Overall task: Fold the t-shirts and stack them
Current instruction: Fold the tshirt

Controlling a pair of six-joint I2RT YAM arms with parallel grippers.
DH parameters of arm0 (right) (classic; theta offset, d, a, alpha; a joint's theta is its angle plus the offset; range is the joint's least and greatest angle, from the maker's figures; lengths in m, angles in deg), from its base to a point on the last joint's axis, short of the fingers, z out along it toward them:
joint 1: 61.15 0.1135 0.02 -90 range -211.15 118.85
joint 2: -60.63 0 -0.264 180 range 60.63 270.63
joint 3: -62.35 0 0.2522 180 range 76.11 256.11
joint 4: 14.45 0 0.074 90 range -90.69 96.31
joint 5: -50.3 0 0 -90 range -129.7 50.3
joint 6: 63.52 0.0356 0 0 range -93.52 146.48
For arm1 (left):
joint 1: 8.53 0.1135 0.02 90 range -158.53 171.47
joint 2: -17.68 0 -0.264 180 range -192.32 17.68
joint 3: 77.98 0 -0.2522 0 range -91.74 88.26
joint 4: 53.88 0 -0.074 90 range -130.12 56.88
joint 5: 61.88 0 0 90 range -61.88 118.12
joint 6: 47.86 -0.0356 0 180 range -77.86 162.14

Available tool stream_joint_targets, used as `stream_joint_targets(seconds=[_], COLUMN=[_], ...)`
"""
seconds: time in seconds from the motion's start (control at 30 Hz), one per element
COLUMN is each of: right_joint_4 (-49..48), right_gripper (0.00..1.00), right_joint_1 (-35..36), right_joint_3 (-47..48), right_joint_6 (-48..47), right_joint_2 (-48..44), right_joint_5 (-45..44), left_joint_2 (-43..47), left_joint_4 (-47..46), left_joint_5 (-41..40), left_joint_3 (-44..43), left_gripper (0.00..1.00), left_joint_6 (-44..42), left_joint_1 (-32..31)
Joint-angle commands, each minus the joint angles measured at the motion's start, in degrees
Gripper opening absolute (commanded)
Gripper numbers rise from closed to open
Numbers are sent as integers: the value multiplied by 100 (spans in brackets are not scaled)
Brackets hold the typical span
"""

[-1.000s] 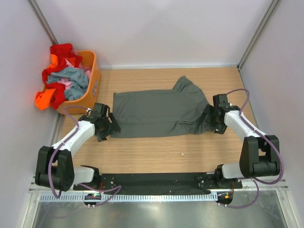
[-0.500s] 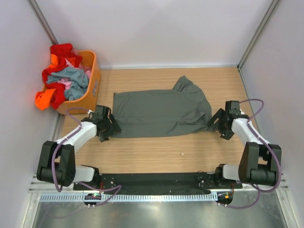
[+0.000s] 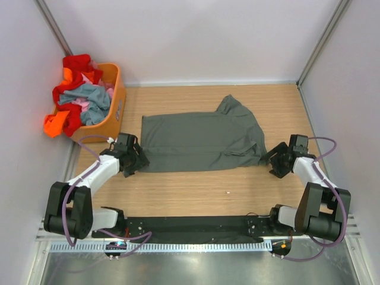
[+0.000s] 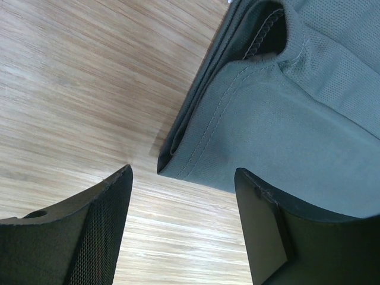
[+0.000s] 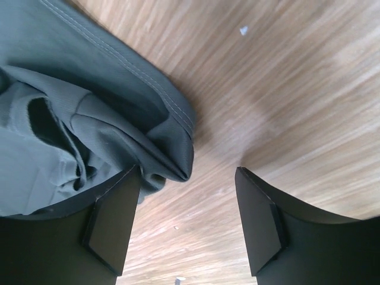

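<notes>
A dark grey t-shirt (image 3: 202,141) lies folded lengthwise across the middle of the wooden table, one sleeve sticking out toward the back right. My left gripper (image 3: 138,160) stands open low at the shirt's near-left corner; in the left wrist view that layered corner (image 4: 178,155) lies just ahead of the gripper (image 4: 184,208), with bare wood between the fingers. My right gripper (image 3: 275,161) is open at the near-right corner. The rumpled corner (image 5: 178,160) lies just past its left finger (image 5: 110,225), and nothing is gripped. Red, orange, pink and blue-grey t-shirts (image 3: 80,95) are heaped in the basket.
The orange plastic basket (image 3: 119,98) stands at the back left against the wall, an orange shirt hanging over its left side. White walls close the table in on the left, back and right. A small white speck (image 3: 228,192) lies on the wood near the front.
My right gripper has drawn back from the shirt's right edge toward the near right, off the cloth. The left gripper shifted only slightly at its corner. The shirt lies as before.
</notes>
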Motion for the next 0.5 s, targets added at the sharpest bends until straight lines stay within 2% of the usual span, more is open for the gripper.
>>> stream_joint_targets(seconds=[0.0,0.23,0.47], right_joint_4=[-386,-631,-1159], right_gripper=[70,62,42], right_joint_1=[-188,-786,-761], right_joint_3=[-3,-153,-530], right_joint_6=[150,229,326], right_joint_2=[-9,-133,254], right_joint_5=[261,498,999], left_joint_2=[-40,13,-84], left_joint_4=[-250,-286,-382], left_joint_5=[-107,-133,-124], left_joint_3=[47,109,162], left_gripper=[70,68,67], left_joint_6=[42,34,60], left_joint_1=[12,4,4])
